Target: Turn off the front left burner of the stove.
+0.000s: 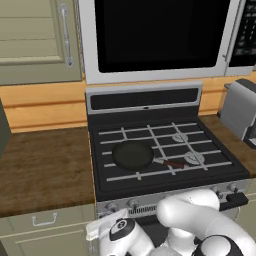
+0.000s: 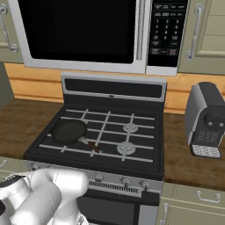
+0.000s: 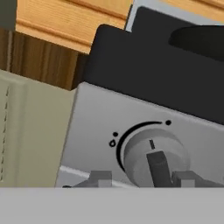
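Stove between two counters, my pincer low at its front panel

The wide black-topped steel stove [image 1: 150,105] stands under the big black-doored microwave [image 1: 160,35]; the round black skillet [image 1: 133,155] sits on the front left burner [image 1: 125,167]; the grey coffee machine [image 2: 205,121] stands on the right counter; my pincer [image 3: 144,178] is just before a round silver knob [image 3: 151,153].

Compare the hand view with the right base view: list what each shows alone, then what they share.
Hand view alone: a close look at one silver knob with its black arc marking, the gripper right at it. Right base view alone: the microwave, the grey coffee machine, two silvery burner caps. Shared: the stove, the skillet, the wooden counter.
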Controlling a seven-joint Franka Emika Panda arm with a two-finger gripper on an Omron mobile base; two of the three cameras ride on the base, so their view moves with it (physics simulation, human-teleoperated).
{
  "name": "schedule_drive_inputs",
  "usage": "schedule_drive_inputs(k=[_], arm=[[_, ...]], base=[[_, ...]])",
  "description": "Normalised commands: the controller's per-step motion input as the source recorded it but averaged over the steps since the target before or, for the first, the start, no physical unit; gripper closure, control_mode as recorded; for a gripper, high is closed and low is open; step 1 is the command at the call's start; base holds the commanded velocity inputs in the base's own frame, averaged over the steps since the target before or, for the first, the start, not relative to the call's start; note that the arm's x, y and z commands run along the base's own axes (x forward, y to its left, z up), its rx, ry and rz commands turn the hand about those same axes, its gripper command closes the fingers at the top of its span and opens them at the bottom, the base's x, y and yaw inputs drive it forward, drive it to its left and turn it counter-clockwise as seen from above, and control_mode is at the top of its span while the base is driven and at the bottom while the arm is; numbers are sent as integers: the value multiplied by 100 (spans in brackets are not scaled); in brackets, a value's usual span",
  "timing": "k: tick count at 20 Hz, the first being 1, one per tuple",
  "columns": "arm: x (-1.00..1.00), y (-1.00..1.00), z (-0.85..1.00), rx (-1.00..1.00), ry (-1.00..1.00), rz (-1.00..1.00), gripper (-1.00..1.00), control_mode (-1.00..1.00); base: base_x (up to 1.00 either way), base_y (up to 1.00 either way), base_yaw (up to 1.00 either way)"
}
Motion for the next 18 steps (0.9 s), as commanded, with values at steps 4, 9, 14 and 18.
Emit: schedule_drive_inputs(k=[4, 9, 14, 18], arm=[[79, -4, 30, 61, 6, -6, 100, -100], [69, -9, 22, 61, 6, -6, 100, -100], [52, -4, 8, 46, 5, -10, 100, -100], [1, -2, 0, 1, -1, 0, 100, -100]], base=[[0, 0, 0], [0, 0, 0], [0, 0, 0], [0, 0, 0]])
